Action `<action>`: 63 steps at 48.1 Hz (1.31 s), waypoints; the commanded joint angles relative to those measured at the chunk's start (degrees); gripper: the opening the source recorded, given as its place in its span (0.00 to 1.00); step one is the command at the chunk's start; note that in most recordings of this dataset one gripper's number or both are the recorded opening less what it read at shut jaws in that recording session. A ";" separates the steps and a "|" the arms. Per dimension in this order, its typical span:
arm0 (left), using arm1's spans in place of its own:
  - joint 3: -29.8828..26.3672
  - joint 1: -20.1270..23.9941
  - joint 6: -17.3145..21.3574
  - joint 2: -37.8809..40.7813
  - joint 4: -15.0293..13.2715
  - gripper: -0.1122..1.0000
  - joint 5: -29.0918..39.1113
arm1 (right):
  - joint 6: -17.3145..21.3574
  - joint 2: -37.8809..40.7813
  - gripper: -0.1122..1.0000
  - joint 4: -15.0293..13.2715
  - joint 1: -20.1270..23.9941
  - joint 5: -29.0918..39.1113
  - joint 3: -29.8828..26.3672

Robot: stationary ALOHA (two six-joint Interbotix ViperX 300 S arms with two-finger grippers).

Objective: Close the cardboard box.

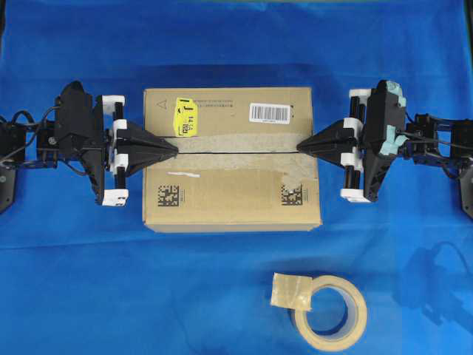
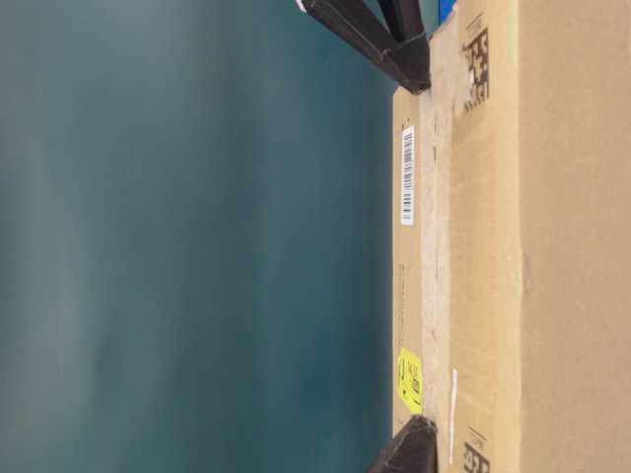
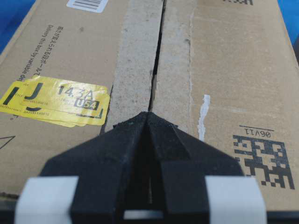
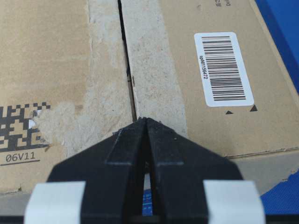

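The brown cardboard box [image 1: 229,200] lies in the middle of the blue cloth with its top flaps folded flat and meeting along a dark centre seam [image 1: 236,150]. A yellow sticker [image 1: 184,118] and a white barcode label [image 1: 270,112] sit on the far flap. My left gripper [image 1: 174,150] is shut, its tip resting over the seam at the box's left end [image 3: 148,113]. Shut as well, my right gripper [image 1: 300,149] points at the seam from the right end [image 4: 145,119]. Neither holds anything.
A beige tape roll [image 1: 330,312] with a loose tab lies on the blue cloth [image 1: 89,281] in front of the box, to the right. The table-level view shows the box side [image 2: 572,236] and both gripper tips.
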 commanded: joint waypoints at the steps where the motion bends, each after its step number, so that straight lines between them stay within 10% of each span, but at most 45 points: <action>1: -0.44 -0.44 0.00 -0.18 0.26 0.10 -0.09 | 0.09 -0.35 0.10 -0.09 -0.18 -0.35 -0.35; 63: -0.62 -0.44 -0.09 -0.09 0.26 0.10 0.09 | 0.35 -0.88 0.10 -0.09 0.97 -0.35 -0.88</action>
